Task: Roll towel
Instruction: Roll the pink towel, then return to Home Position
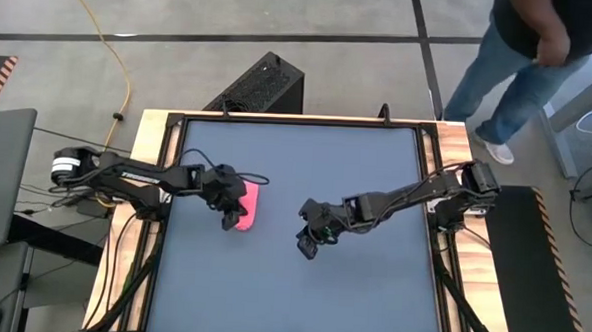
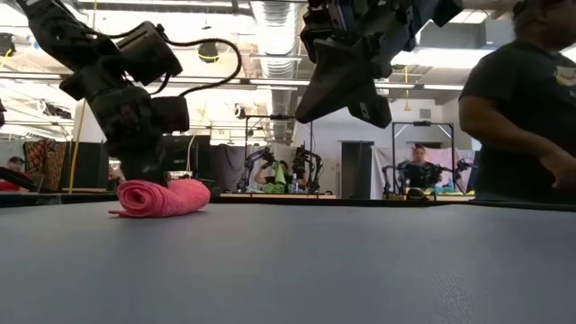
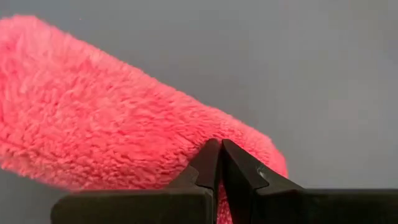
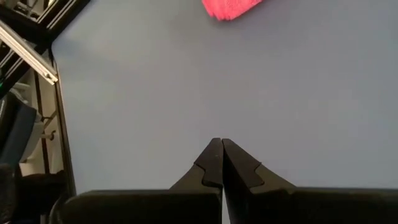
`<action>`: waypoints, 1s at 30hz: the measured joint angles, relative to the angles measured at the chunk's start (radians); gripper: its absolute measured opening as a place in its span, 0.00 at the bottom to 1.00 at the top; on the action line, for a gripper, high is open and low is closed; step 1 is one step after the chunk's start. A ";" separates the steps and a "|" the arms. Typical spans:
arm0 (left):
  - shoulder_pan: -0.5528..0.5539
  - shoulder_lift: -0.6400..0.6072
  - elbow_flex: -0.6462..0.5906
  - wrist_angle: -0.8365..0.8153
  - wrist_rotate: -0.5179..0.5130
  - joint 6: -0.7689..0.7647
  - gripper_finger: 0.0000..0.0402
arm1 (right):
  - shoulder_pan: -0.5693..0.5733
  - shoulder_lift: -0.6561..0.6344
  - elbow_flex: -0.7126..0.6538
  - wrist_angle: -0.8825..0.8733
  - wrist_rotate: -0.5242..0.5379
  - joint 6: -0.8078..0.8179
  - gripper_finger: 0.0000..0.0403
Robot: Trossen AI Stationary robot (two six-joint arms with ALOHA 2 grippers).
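Pink pile covered the left and lower middle of the left wrist view, where the towel (image 3: 118, 118) lay already wound into a short roll on the dark grey tabletop (image 1: 356, 169). My left gripper (image 3: 221, 144) stood directly over the roll with both fingers clenched tip to tip, pressing down on the roll without visibly pinching the cloth. In the low view the roll (image 2: 160, 198) sat flat on the table with the spiral end facing the camera, and a small loose edge trailed from its underside. To finish this step well, I judged that the pressure should be light and vertical, so the roll would not unwind or skid, and that the loose edge should be tucked beneath before lifting away. Farther across the table, my right gripper (image 4: 221, 144) hung above bare surface, well apart from the towel, its fingers likewise closed on nothing. Beyond the table's far edge a person (image 1: 521, 56) stood on the floor.
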 joint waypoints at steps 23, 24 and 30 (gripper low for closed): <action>0.013 -0.486 0.276 -0.005 0.033 0.099 0.00 | -0.149 -0.473 -0.114 0.076 0.052 -0.422 0.05; 0.013 -0.527 0.256 -0.038 0.033 0.099 0.00 | -0.165 -0.517 -0.168 0.130 0.049 -0.420 0.05; 0.013 -0.801 0.084 -0.108 0.018 0.035 0.00 | -0.230 -0.736 -0.562 0.551 0.050 -0.288 0.05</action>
